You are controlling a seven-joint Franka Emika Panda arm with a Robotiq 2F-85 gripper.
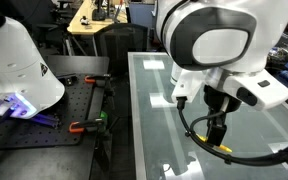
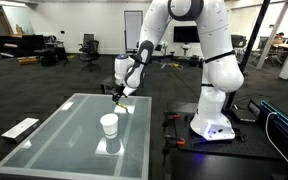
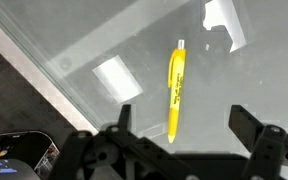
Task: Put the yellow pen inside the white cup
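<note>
Now we see the yellow pen (image 3: 174, 90) lying flat on the glass table (image 2: 54, 135), framed by the widely spread fingers of our end effector (image 3: 184, 128), which grips nothing; the white cup (image 2: 109, 124) stands upright nearby.

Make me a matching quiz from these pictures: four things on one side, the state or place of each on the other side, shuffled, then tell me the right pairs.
Things:
1. yellow pen
2. white cup
3. gripper
4. table

States or places:
A. open, poised over the pen
B. lying flat on the glass
C. glass-topped, reflecting ceiling lights
D. standing upright, mouth up

Pairs: 1-B, 2-D, 3-A, 4-C
</note>
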